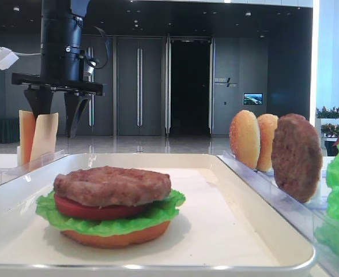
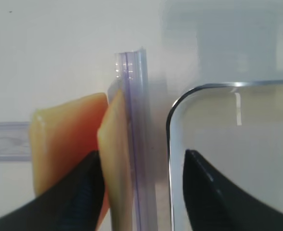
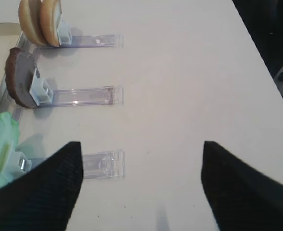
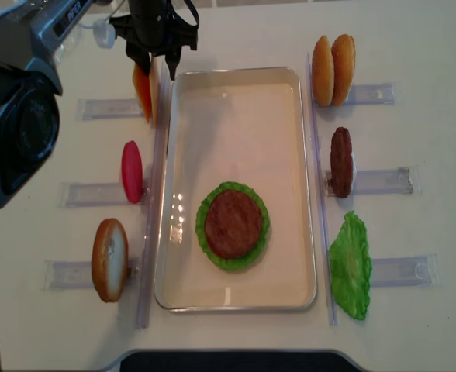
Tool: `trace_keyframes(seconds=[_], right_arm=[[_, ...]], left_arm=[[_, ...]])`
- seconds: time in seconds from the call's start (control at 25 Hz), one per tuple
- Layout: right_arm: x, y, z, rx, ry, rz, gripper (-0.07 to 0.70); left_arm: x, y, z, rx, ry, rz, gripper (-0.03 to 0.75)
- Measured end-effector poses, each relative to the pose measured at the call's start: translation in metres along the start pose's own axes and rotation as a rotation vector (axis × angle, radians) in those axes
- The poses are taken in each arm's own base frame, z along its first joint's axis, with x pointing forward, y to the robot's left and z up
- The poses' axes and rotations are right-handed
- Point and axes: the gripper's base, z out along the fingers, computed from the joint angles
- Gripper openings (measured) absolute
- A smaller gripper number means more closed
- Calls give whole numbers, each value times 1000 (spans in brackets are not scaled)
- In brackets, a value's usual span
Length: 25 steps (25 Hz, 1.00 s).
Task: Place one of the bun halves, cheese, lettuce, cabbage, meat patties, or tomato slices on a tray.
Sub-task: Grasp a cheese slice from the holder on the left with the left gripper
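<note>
1. My left tool (image 4: 156, 56) hung over the counter (image 4: 236, 31) at the tray's eleven o'clock corner, its two black fingers (image 1: 76, 112) pointing straight down.
2. Its jaws stood partly apart, straddling the clear holder rail (image 2: 135, 144) and the nearer of two upright cheese slices (image 2: 113, 159); from the left wrist view one finger sat just beside the cheese and the other over the tray rim, and I could not tell whether either pad touched the slice.
3. The cheese stood on edge in its holder, just outside the tray (image 4: 236, 85) at its upper left corner, leaning against the rail.
4. On the tray, toward six o'clock of its middle, sat a stack: bun half (image 1: 115, 236) at the bottom, lettuce (image 1: 109, 222), tomato slice (image 1: 94, 209), and a meat patty (image 1: 112, 184) on top.
5. At nine o'clock of the tray a spare tomato slice (image 4: 132, 170) stood upright, and at seven o'clock another bun half (image 4: 109, 260).
6. On the right side, two bun halves (image 4: 333, 70) stood at one o'clock, a meat patty (image 4: 341, 161) at three o'clock, and a lettuce leaf (image 4: 350, 265) at five o'clock.
7. My right tool (image 3: 140, 187) hovered above bare counter with its jaws wide apart and nothing between them.
</note>
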Motion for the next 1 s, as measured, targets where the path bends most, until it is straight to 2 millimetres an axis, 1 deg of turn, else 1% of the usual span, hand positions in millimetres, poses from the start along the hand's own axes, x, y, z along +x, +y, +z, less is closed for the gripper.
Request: trace_keyframes(seconds=[0.08, 0.2, 0.36, 0.4, 0.44, 0.68, 0.8, 0.88, 1.0], right_arm=[[0, 0, 0, 0, 0, 0, 521], [0, 0, 0, 0, 0, 0, 521], [0, 0, 0, 0, 0, 0, 521], [0, 0, 0, 0, 0, 0, 521], [0, 0, 0, 0, 0, 0, 521], [0, 0, 0, 0, 0, 0, 521], [0, 0, 0, 0, 0, 0, 521], [0, 0, 0, 0, 0, 0, 521], [0, 0, 0, 0, 0, 0, 521]], left_arm=[[0, 0, 1, 0, 1, 4, 372], [0, 0, 1, 0, 1, 27, 293], [0, 0, 1, 0, 1, 47, 104], [0, 0, 1, 0, 1, 52, 64], [0, 0, 1, -1, 0, 61, 43], [0, 1, 1, -4, 0, 76, 29], [0, 0, -3, 18, 0, 79, 29], [1, 0, -9, 40, -4, 73, 29], [2, 0, -30, 98, -31, 51, 29]])
